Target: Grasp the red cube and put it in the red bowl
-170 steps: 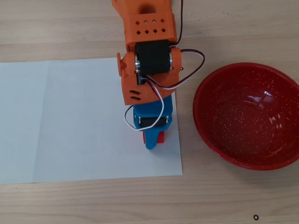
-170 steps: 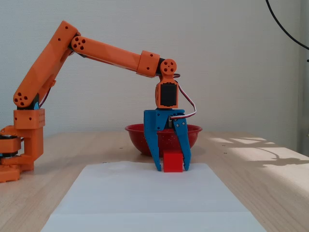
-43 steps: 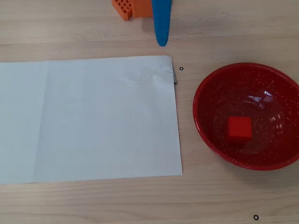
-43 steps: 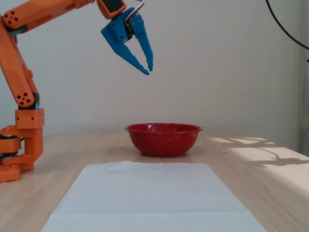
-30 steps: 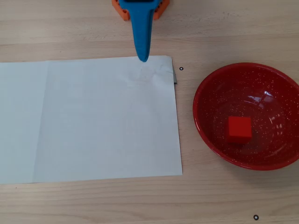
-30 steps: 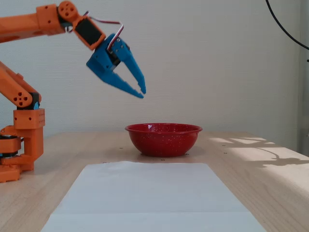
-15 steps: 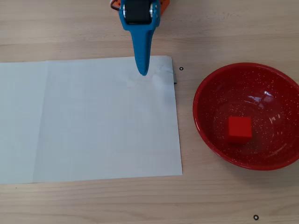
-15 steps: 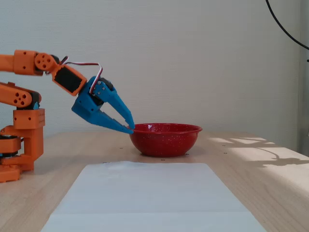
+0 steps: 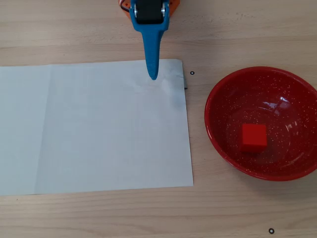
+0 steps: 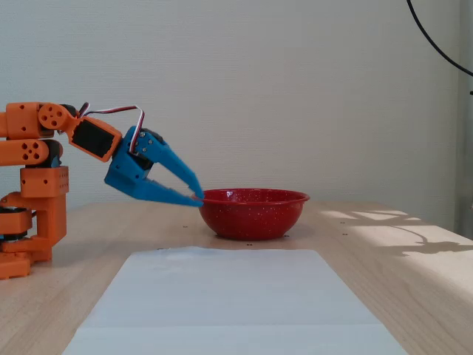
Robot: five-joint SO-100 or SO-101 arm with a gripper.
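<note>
The red cube (image 9: 254,137) lies inside the red bowl (image 9: 223,99), near its middle, in the overhead view. In the fixed view the bowl (image 10: 253,214) stands on the table and its wall hides the cube. My blue gripper (image 9: 152,74) hangs over the far edge of the white paper, left of the bowl and apart from it. In the fixed view the gripper (image 10: 198,198) is held above the table with its fingertips together and empty.
A white paper sheet (image 9: 94,129) covers the table's left and middle. Small black marks (image 9: 192,73) dot the wooden table (image 9: 237,208). The orange arm base (image 10: 33,200) stands at the left in the fixed view.
</note>
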